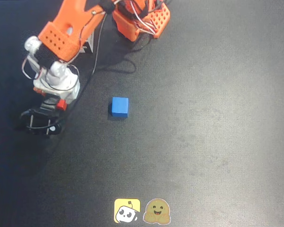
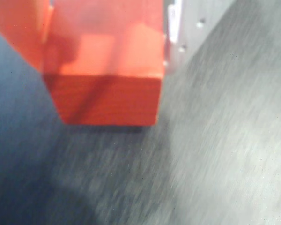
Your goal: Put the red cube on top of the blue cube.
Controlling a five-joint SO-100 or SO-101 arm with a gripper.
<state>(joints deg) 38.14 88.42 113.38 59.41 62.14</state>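
Observation:
The red cube (image 2: pixel 107 98) fills the upper left of the blurred wrist view, sitting between an orange finger (image 2: pixel 18 28) on its left and a pale finger (image 2: pixel 175 28) on its right, close above the dark mat. In the overhead view only a small piece of the red cube (image 1: pixel 61 104) shows under the gripper (image 1: pixel 58 105) at the left. The gripper is shut on it. The blue cube (image 1: pixel 119 107) stands alone on the mat, to the right of the gripper, apart from it. The blue cube is out of the wrist view.
The orange arm base (image 1: pixel 142 19) with cables stands at the top centre of the overhead view. A black wrist part (image 1: pixel 38 120) juts out below the gripper. Two stickers, a yellow one (image 1: pixel 127 211) and a brown one (image 1: pixel 156 212), lie at the mat's bottom edge.

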